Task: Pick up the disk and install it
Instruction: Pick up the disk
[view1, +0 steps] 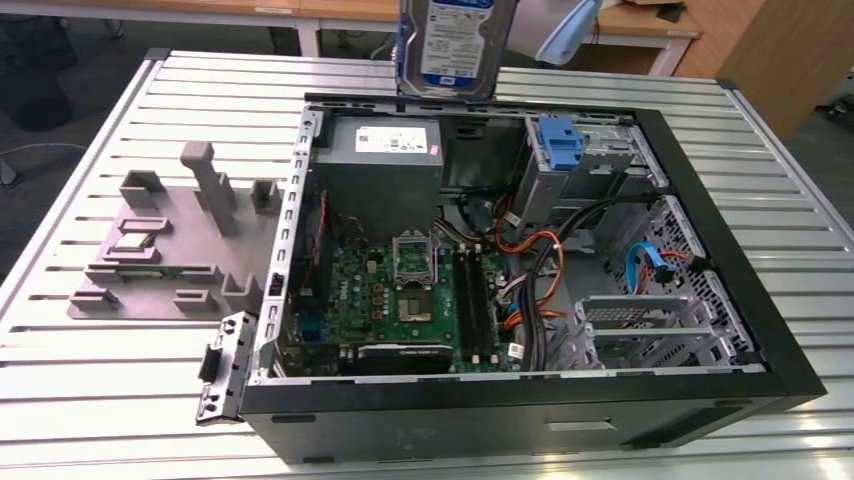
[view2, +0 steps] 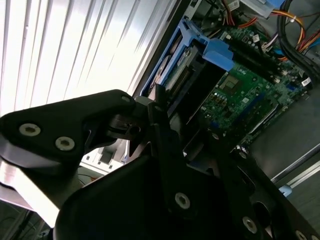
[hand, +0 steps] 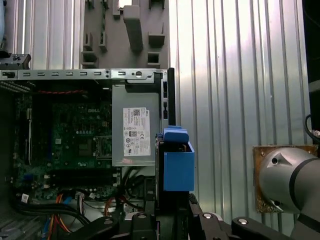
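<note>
Fingers (view2: 162, 125) pinching the disk (view1: 451, 45), upright above rim of the computer case (view1: 467, 425), open air around

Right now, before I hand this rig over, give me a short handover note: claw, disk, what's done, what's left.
The claw is shut on the disk.
The disk is upright in the air at the far edge of the open computer case in the exterior view, near the power supply.
Done: pick-up.
Left: install; the disk is not yet seated in the case.
</note>
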